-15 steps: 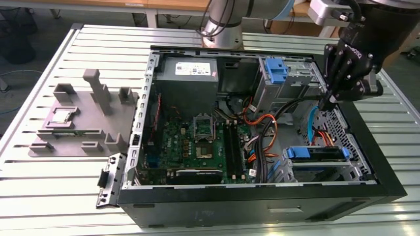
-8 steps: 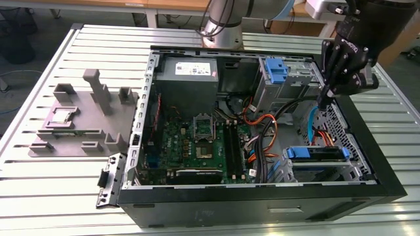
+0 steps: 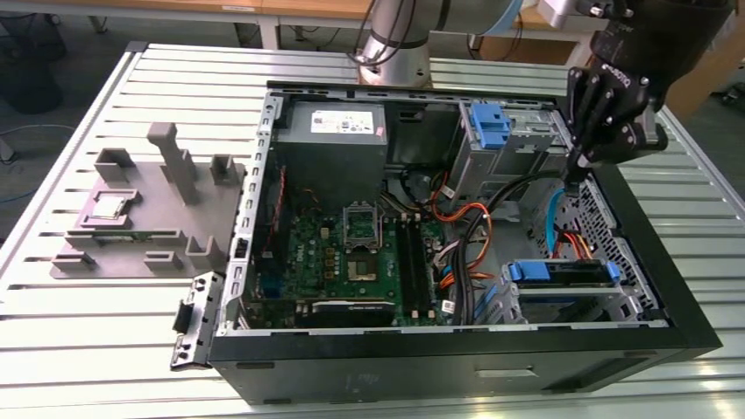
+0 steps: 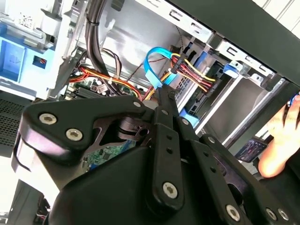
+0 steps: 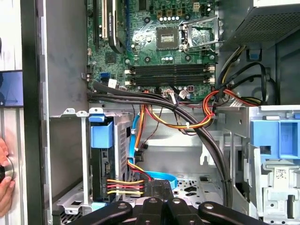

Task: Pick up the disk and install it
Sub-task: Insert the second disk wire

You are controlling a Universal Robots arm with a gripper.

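Mid-frame in the exterior view: open computer case (image 3: 686,336) on the slatted table (image 3: 70,349), motherboard (image 3: 349,253) exposed. Gripper (image 3: 577,175) at upper right, over the case's right side, fingers pinched together, holding nothing. Disk (image 3: 563,273) with blue rail sits seated in the lower-right drive bay, cables plugged in

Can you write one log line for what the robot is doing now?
gripper: shut, empty | position: over open computer case | disk: in drive bay
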